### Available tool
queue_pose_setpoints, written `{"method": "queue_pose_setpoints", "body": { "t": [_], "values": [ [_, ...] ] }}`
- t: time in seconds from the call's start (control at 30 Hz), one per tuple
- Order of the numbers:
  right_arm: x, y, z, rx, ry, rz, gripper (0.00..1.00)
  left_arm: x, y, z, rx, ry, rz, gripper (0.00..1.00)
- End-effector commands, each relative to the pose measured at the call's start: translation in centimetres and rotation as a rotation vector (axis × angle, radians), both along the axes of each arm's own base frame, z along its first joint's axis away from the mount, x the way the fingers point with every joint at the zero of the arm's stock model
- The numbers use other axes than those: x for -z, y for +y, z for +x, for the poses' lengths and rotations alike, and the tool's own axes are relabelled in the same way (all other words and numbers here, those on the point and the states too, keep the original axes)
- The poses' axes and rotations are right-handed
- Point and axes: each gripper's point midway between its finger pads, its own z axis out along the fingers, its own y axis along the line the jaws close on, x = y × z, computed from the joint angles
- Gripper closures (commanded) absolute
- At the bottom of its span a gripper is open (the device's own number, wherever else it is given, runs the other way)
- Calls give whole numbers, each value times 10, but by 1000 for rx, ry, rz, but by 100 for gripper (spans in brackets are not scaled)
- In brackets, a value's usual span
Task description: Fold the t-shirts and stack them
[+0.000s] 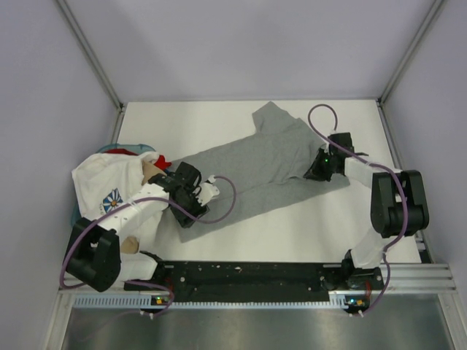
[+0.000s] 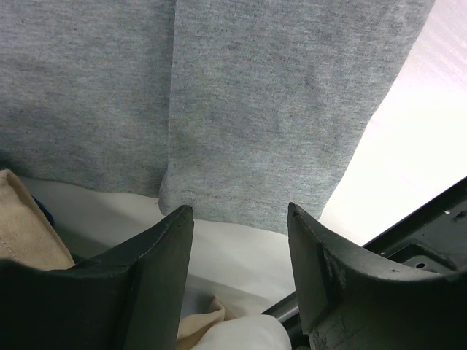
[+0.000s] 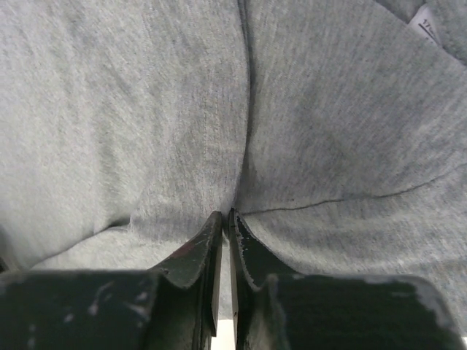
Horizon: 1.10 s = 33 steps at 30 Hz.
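The left fingers (image 2: 157, 281) stand spread apart, arm outstretched; the right fingers (image 3: 193, 262) are pinched nearly together.

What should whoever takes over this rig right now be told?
The left gripper is open, fingers at the hem of the grey t-shirt, holding nothing.
The right gripper is shut on a crease of it, toward the table's right side.
The grey t-shirt lies spread on the table. The others are heaped at the left: white flowered t-shirt on top, red t-shirt and tan t-shirt peeking out.
Done: no stack visible. Left: fold the grey t-shirt, then the heap, and stack.
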Motion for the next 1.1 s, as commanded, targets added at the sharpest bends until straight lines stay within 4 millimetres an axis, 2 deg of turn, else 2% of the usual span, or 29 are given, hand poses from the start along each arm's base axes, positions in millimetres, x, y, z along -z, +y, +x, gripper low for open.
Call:
{"method": "queue_pose_setpoints", "body": {
  "t": [0.0,0.17,0.3,0.37,0.6,0.7,1.07],
  "values": [
    [-5,12,5,-27,-30,38,99,-9,-7,5,16,-31,-37,41],
    [-22,14,11,-40,-81,48,100,-9,-6,3,17,-33,-38,41],
    [-41,22,30,-76,-153,65,100,-9,-5,7,17,-46,-33,41],
    [-41,26,41,-82,-170,62,100,-9,-5,8,18,-47,-27,41],
    [-49,65,84,-151,-215,81,100,-9,-2,10,16,-58,-15,41],
    [-46,79,97,-172,-212,83,100,-7,0,8,13,-56,-8,41],
    [-38,129,115,-283,-238,72,100,-4,1,6,9,-54,-4,41]
  ]
}}
